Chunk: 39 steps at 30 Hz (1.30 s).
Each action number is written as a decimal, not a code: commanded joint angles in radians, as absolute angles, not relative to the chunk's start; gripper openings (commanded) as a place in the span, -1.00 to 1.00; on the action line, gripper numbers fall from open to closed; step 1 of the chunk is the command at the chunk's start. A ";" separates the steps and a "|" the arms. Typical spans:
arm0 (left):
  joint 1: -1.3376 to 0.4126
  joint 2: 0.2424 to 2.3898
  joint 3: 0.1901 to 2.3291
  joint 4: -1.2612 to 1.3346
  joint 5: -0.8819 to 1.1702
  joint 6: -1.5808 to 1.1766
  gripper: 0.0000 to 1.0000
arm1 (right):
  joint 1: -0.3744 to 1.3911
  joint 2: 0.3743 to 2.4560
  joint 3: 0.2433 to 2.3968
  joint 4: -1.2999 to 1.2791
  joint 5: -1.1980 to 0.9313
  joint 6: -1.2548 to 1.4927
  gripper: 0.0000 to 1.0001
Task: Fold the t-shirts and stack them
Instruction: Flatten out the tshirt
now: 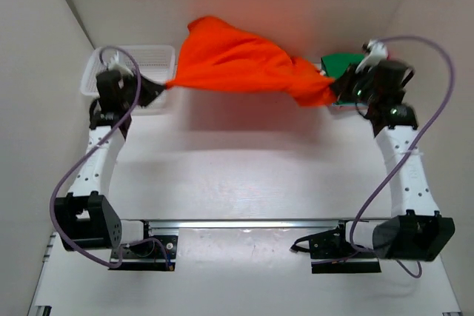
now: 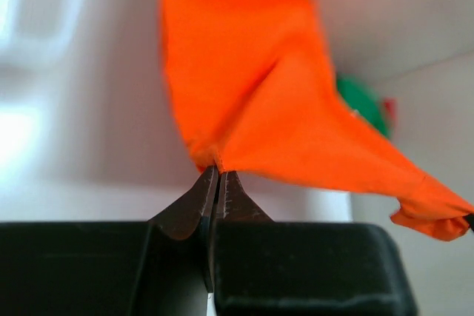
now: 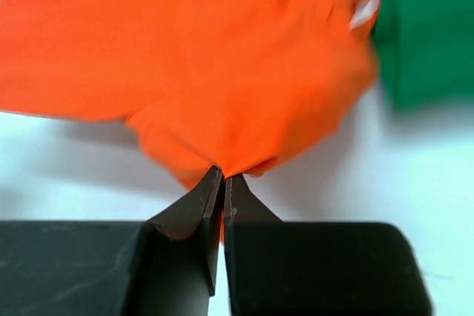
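orange t-shirt point(image 1: 237, 61), one, hangs pinched between left fingers point(image 1: 164, 85) and right fingers point(image 1: 337, 86); one green t-shirt point(image 1: 342, 61) lies nearby

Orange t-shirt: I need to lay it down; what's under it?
The orange t-shirt hangs over white table; its right end covers part of a green t-shirt. Anything else there is hidden.

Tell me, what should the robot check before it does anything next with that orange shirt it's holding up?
1. Left fingers shut on orange shirt: ok.
2. Right fingers shut on its other end: ok.
3. Shirt spread flat between the arms: not ok, it is bunched and sagging.
4. Green shirt free of the orange one: cannot tell, the orange overlaps it from above.
5. Basket clear of the cloth: cannot tell, the left corner hangs by its rim.
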<state>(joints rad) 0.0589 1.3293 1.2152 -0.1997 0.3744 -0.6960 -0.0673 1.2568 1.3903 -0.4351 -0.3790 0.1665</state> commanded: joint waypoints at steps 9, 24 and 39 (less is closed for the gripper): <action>0.011 0.898 0.522 -0.242 0.250 -0.713 -1.00 | 0.104 0.759 0.678 -0.658 -0.152 0.503 -0.99; -0.028 0.578 0.336 -0.403 0.124 -0.818 -1.00 | 0.113 0.833 0.609 -0.621 -0.284 0.456 -1.00; -0.003 1.794 1.972 -0.464 0.333 -0.649 -1.00 | 0.002 1.600 1.929 -0.369 -0.274 0.256 -1.00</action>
<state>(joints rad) -0.0124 1.7481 1.4914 -0.3695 0.2958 -0.6960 0.0223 1.5902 1.6932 -0.4393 -0.2775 0.2993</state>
